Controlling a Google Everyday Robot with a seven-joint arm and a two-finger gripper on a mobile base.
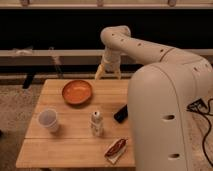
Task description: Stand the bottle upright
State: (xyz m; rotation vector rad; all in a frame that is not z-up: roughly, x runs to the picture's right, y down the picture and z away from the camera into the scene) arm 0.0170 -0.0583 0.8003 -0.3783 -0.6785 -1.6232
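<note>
The bottle (96, 124) stands on the worktop (65, 145), in front of the bowl (77, 92) and slightly to its right, apart from it. It reads as upright: whitish translucent body, narrow neck, silvery-grey cap on top. Judged status: the uprighting step appears complete. The claw (108, 74) hangs behind the bowl to its right, above the worktop's far edge, fingers spread, holding nothing. Any next move calls for clearance from the bottle; a brush could topple it.

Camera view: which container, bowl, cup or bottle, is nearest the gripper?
The orange bowl: it sits farthest back, close to the gripper hovering over the far edge; the white cup and the bottle are farther forward.
</note>
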